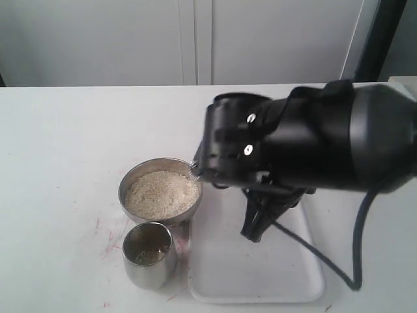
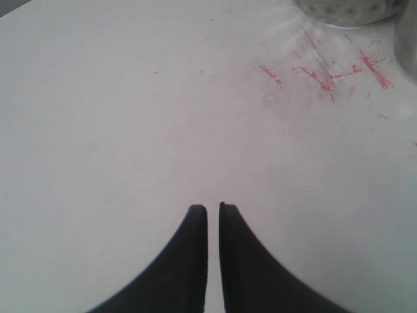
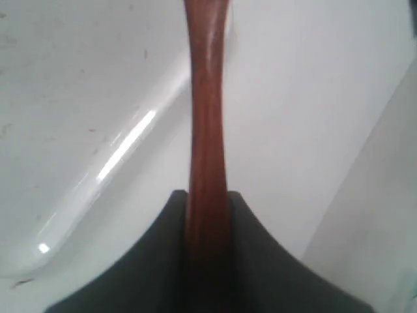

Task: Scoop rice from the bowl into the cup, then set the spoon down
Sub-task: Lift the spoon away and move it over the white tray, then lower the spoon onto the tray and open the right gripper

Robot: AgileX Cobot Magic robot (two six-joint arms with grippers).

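Note:
The steel bowl [image 1: 161, 192] holds a mound of off-white rice [image 1: 161, 194] left of the tray. In front of it stands the small steel cup [image 1: 149, 255]. My right gripper [image 3: 207, 193] is shut on the slim handle of the reddish-brown wooden spoon [image 3: 206, 98], which runs out over the white tray [image 3: 117, 156]. The spoon's head is out of view. In the exterior view the right gripper [image 1: 253, 233] is tilted, well above the table, and its arm hides the spoon. My left gripper [image 2: 213, 207] is partly open and empty, over bare table.
The bulky black right arm [image 1: 306, 140] and its cable [image 1: 357, 248] hang over the tray's far and right side. Red scribble marks [image 2: 326, 72] stain the white table near the bowl's base [image 2: 348, 10]. A pale wall stands behind the table.

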